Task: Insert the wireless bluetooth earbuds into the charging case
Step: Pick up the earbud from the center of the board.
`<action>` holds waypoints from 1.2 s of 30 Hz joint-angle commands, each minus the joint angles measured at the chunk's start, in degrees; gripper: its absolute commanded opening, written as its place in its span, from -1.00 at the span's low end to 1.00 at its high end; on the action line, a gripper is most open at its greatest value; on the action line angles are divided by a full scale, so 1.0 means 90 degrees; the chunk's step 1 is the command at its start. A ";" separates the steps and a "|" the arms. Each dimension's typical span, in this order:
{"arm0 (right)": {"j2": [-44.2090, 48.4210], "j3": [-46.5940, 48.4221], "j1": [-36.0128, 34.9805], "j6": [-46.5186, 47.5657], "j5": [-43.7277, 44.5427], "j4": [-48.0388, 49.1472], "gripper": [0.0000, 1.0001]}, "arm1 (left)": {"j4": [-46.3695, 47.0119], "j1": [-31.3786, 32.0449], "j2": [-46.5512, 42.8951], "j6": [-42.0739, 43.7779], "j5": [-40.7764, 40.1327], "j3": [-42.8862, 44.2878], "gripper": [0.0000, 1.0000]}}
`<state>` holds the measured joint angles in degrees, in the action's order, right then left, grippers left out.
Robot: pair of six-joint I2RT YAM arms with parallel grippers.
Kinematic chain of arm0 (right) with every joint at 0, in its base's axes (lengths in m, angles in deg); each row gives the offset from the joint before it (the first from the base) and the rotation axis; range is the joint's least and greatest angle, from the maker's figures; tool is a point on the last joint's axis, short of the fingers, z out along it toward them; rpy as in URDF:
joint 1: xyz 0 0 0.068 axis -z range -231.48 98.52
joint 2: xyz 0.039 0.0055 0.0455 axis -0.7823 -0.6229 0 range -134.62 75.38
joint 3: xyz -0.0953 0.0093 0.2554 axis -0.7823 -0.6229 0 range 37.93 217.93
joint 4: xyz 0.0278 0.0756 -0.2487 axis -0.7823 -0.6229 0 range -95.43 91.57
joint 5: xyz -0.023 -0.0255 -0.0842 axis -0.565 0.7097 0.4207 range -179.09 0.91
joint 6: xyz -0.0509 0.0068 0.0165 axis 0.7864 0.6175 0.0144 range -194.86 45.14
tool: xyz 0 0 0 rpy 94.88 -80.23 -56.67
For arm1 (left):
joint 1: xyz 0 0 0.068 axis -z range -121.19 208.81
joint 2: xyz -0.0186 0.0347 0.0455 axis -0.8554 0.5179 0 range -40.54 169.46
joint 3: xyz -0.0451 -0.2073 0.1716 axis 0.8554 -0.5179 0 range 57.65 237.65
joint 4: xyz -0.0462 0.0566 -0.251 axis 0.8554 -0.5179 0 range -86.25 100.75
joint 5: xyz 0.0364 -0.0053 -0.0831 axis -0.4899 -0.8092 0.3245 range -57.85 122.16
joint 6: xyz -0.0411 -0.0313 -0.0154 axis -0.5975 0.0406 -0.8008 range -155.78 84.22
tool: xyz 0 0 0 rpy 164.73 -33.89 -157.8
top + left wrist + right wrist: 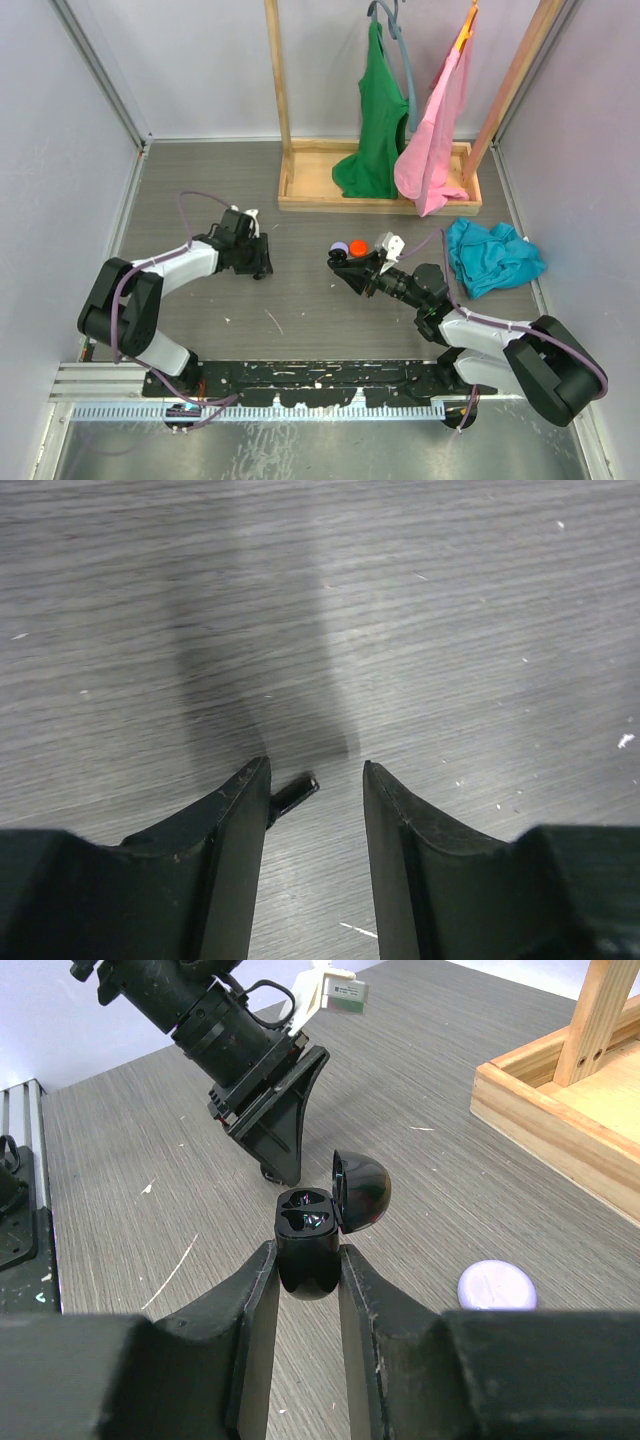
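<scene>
Your right gripper (307, 1250) is clamped on the charging case (305, 1232). Its two fingers press the lower shell from either side, and the lid (362, 1192) is hinged up and tilted away just past the fingertips. The two wells face up, toward your right wrist camera. They look empty, though the glossy black makes that hard to confirm.

Your left gripper (315, 764) has its fingers apart, low over the table (450, 630). A black earbud (295, 794) lies in the gap right at the tips. It touches the inner face of the finger on the left of the wrist view, and the opposite finger stands clear of it, so nothing is pinched yet.

You are at the pickup of this bud; the insertion has not begun. The next move calls for bringing the fingers together on it, and care is needed because the bud sits off-centre. The far finger will likely sweep it or turn it before both pads bear on it, and something this small can squirt out. Centre the gap on it first if you can.

Once it is held, lift it and carry it over to the open case, which waits in your right gripper. Line the stem up with a well before lowering. Ignore the lilac disc (496, 1285) lying on the table to the right in your right wrist view; it is not a bud.
</scene>
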<state>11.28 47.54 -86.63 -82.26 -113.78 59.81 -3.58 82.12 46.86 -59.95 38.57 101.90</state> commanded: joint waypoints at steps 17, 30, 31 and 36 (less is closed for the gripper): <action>0.0237 0.0054 -0.0019 0.0135 0.0037 0.0183 -0.97 | -0.0969 0.0340 -0.2067 -0.0968 -0.0894 -0.0259 -0.13; 0.0267 0.0072 -0.0015 0.0125 0.0037 0.0125 -0.97 | -0.0931 0.0347 -0.2465 -0.3083 -0.2227 -0.0788 -0.13; 0.0255 0.0071 -0.0019 0.0120 0.0021 0.0130 -0.97 | -0.1014 0.0342 -0.2380 -0.3273 -0.2305 -0.0736 -0.13; 0.0253 0.0080 -0.0019 0.0115 0.0018 0.0126 -0.97 | -0.1865 0.0340 -0.1974 -0.4315 -0.2567 -0.0329 -0.11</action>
<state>12.66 47.54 -86.63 -82.08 -113.80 58.56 -15.34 85.20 27.19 -89.36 19.49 94.81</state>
